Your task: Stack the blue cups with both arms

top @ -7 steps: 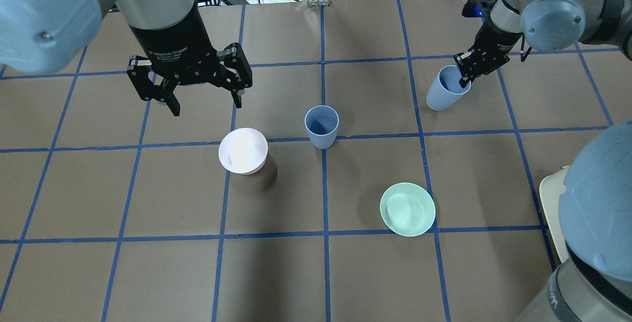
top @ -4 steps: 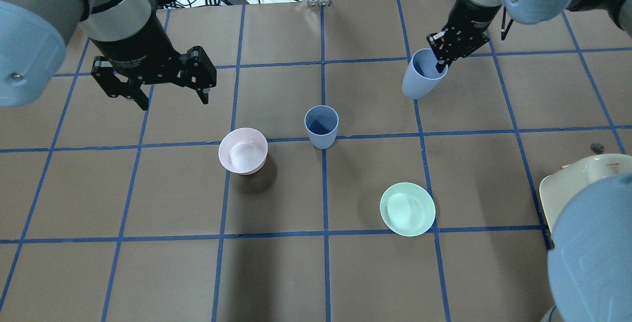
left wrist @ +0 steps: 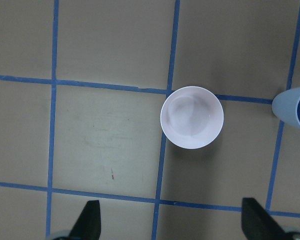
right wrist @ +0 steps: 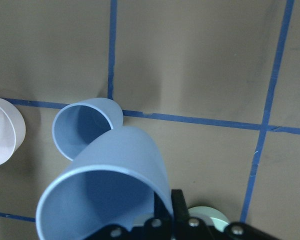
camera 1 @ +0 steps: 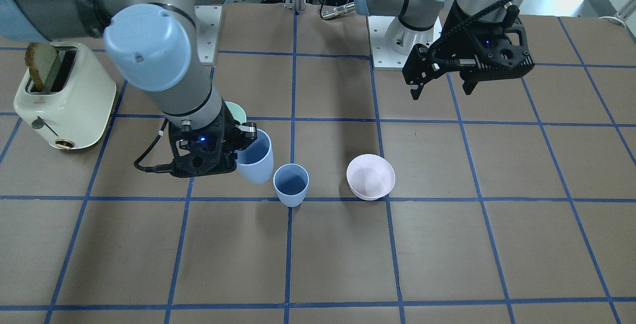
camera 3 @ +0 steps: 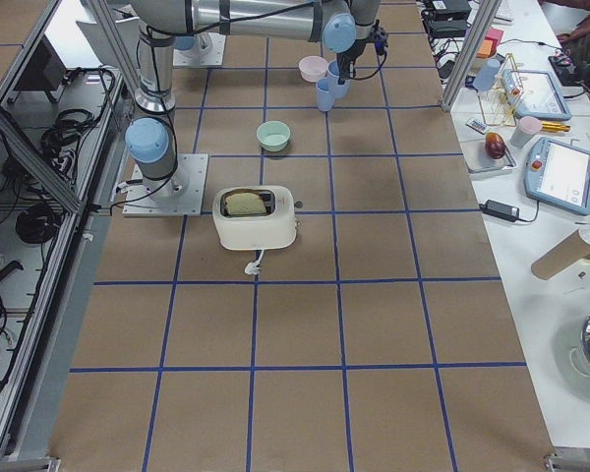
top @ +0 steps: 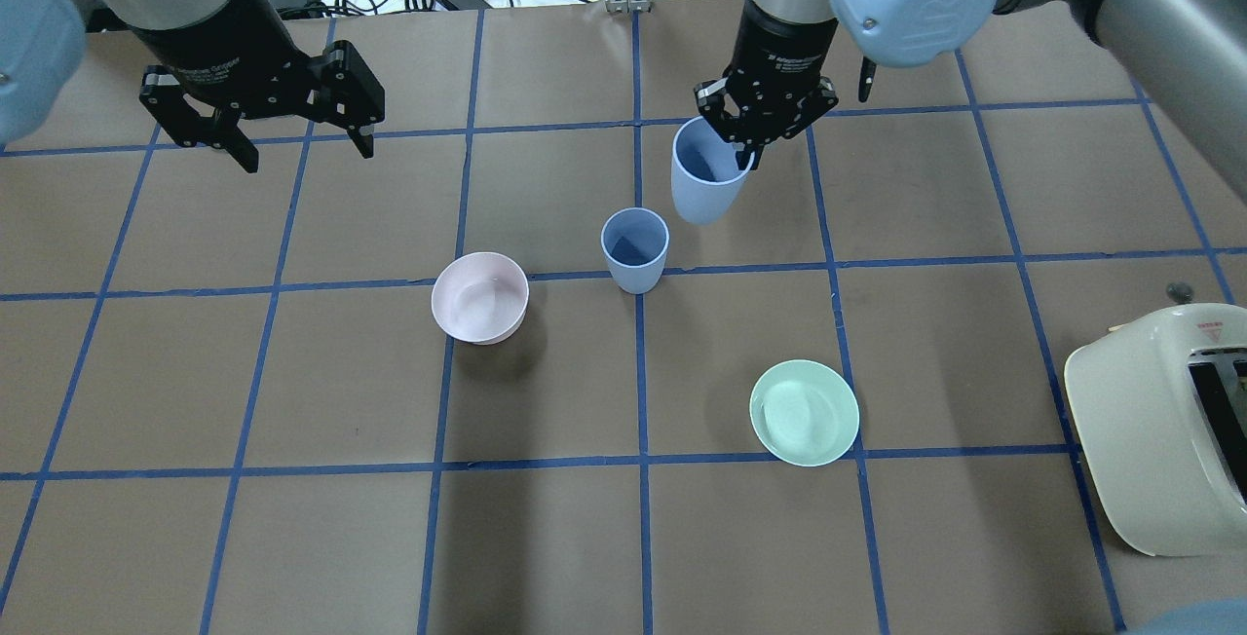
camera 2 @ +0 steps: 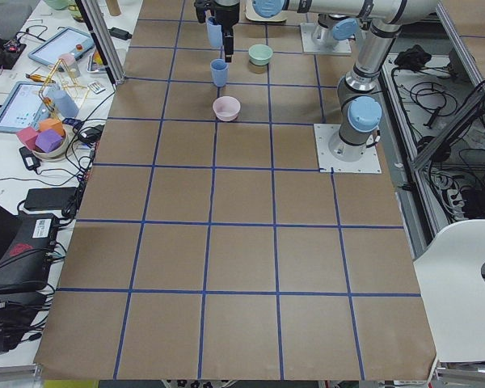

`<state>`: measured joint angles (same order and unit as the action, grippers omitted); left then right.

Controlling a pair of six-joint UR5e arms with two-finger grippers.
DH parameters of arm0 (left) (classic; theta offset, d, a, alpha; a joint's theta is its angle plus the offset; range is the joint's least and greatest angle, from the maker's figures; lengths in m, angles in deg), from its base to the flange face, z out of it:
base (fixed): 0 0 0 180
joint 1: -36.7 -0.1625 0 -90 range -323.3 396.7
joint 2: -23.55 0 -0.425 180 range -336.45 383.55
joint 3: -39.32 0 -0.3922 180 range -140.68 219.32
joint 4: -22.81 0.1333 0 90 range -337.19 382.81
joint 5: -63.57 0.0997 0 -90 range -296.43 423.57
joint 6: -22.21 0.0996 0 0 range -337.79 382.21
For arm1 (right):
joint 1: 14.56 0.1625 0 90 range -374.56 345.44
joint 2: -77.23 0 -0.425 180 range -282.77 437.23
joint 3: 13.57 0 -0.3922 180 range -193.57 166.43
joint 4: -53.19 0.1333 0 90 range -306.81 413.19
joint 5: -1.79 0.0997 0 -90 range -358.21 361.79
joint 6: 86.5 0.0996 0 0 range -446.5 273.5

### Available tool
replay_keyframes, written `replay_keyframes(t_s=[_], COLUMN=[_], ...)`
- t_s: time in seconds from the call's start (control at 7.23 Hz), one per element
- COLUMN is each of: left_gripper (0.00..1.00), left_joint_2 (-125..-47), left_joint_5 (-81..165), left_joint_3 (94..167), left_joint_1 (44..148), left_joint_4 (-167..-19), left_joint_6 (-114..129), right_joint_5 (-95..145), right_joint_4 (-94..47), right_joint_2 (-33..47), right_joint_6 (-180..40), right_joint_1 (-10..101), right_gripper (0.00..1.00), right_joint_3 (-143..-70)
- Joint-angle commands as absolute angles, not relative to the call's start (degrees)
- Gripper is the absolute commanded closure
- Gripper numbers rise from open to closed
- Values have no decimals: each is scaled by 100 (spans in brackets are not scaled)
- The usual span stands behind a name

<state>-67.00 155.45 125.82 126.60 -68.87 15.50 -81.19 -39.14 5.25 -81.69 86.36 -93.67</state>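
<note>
- Overhead: over the last second my right gripper has swung in from the far right. The carried blue cup now hangs tilted just beside the standing blue cup, not yet over it. The left gripper has drawn back to the left, spread wide and empty.
- Front-facing: the right fingers pinch the carried cup's rim, one inside the wall and one outside. The standing cup is upright, with the pink bowl near it.
- Left wrist: I see the pink bowl below and a blue cup cut off at the edge, with both fingertips far apart.
- Right wrist: the carried cup's mouth fills the foreground, and the standing cup's open mouth lies beyond its base.
- Handling, as I judge it: both cups look light, stiff, thin-walled and matte. A rim pinch lets the cup hang crooked, so I'd level it before lowering. A nudge could tip the standing one.
</note>
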Motion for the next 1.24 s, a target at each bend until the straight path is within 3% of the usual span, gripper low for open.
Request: replay_keyframes(t_s=[0.0, 1.11], left_gripper=[0, 0], left_joint_2=[-6751, -6760], left_joint_5=[15542, 15551], left_joint_3=[12545, 12545], left_joint_1=[12679, 12706], left_joint_4=[-6886, -6895], left_joint_6=[1527, 1518], right_joint_5=[-8057, -7873], right_joint_4=[-3927, -4348], right_joint_2=[603, 964], right_joint_6=[-7973, -7973], right_joint_1=[8906, 8994], right_gripper=[100, 100], right_joint_3=[-9390, -9355])
